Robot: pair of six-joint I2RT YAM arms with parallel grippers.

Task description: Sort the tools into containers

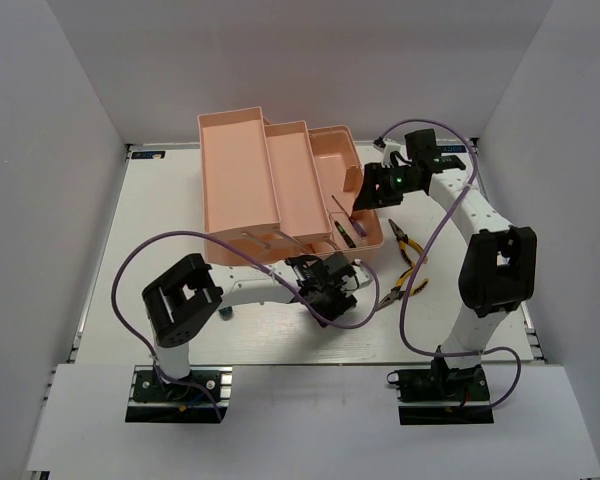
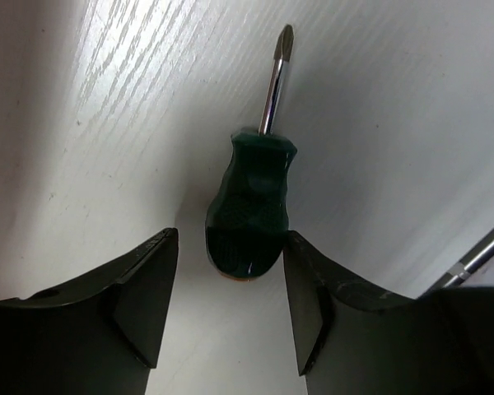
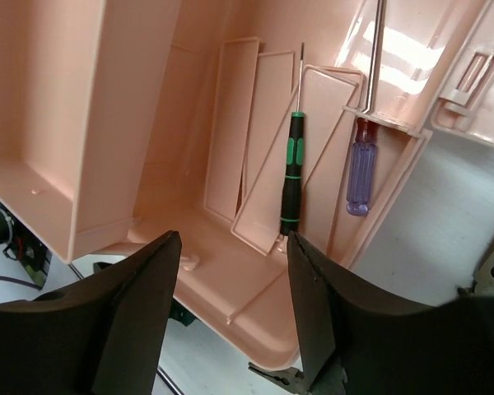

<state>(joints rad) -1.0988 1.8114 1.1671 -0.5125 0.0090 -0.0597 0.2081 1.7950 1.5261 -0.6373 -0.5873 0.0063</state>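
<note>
- Left end effector [image 2: 230, 321]: jaws spread. Stubby screwdriver [image 2: 251, 206] lodged between; slim gap at 9 o'clock side, almost none at 3 o'clock side.
- Bare worktop [image 2: 107, 123] offered toward 10 o'clock. Metal shaft [image 2: 477, 255] intruding at 4 o'clock.
- Right end effector [image 3: 230, 313]: jaws spread over toolbox [image 3: 222, 271] floor.
- Passage blocked at 9 o'clock by tray wall [image 3: 123, 123].
- Floor at 12–1 o'clock occupied by thin screwdriver [image 3: 291, 177] and purple-handled screwdriver [image 3: 361, 177].
- Top view: worktop strip at 3 o'clock of toolbox occupied by pliers [image 1: 404, 246].

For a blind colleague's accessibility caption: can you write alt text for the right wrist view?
A thin green-and-black screwdriver lies inside the pink toolbox, a purple-handled screwdriver beside it. The right gripper hangs above, fingers open, holding nothing.
</note>
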